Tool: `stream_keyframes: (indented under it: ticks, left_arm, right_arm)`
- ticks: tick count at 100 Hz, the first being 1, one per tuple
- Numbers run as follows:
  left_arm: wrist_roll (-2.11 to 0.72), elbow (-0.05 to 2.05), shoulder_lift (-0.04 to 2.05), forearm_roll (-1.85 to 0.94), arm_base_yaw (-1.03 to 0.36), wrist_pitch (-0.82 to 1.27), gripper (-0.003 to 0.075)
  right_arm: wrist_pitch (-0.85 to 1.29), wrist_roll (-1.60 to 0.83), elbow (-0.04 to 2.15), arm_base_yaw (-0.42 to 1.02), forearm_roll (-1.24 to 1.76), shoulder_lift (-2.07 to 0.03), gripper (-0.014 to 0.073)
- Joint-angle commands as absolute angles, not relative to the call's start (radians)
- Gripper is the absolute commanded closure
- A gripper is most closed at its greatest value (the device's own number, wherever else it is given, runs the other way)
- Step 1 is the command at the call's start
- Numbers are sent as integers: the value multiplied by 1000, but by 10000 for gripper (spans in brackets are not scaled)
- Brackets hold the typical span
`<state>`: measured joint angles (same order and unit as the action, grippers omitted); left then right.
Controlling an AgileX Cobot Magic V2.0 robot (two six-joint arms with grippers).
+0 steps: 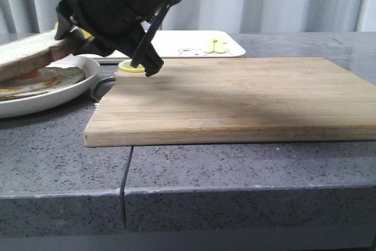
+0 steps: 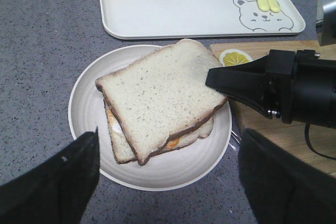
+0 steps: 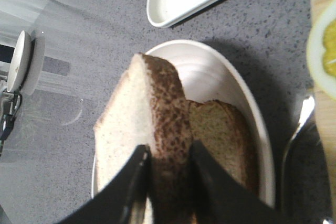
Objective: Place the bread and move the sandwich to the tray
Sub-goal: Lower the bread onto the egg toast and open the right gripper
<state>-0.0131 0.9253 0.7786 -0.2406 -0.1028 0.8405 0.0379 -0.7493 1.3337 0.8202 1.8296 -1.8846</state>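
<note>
Jaws pinch bread (image 3: 152, 129) crust — over plate (image 3: 231, 85).

A square bread slice (image 2: 157, 95) with pale crumb and dark crust lies tilted atop the egg-topped toast sandwich (image 2: 185, 136) on a round white plate (image 2: 84, 109), near the white bear-print tray (image 2: 178, 4).

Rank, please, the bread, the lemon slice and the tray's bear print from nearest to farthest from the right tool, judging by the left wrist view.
1. Bread: gripped by the right tool, over the plate.
2. Lemon slice: just beyond, on the board's corner.
3. Bear print: farthest, in the tray's corner.
</note>
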Motion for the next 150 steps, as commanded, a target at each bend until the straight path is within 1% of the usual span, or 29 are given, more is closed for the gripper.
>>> stream_keyframes:
  ticks: [1, 8, 15, 58, 83, 100, 118, 136, 150]
  left_arm:
    - [-13, 960, 777, -255, -108, 773, 207]
    - [-13, 960, 777, -255, -108, 773, 207]
    - [-13, 960, 777, -255, -108, 773, 207]
    - [-13, 960, 777, -255, -108, 773, 207]
    - [-13, 960, 777, -255, -108, 773, 207]
    - [-13, 960, 777, -255, -108, 773, 207]
    - [-13, 960, 777, -255, -108, 773, 207]
    - [-13, 960, 777, -255, -108, 773, 207]
    - [-13, 960, 777, -255, -108, 773, 207]
  right_arm:
    - [55, -780, 1356, 820, 1876, -1830, 229]
    - [54, -781, 1356, 820, 1876, -1830, 163]
    - [50, -782, 1356, 820, 1875, -1830, 132]
    - [14, -809, 1356, 810, 1843, -1811, 125]
    - [0, -811, 1351, 761, 1690, -1711, 125]
    - [9, -810, 1297, 673, 1533, -1583, 125]
    - [16, -790, 1183, 541, 1302, -1416, 125]
    - [60, -657, 1049, 380, 1061, -1209, 125]
    - [97, -509, 955, 272, 806, -1045, 125]
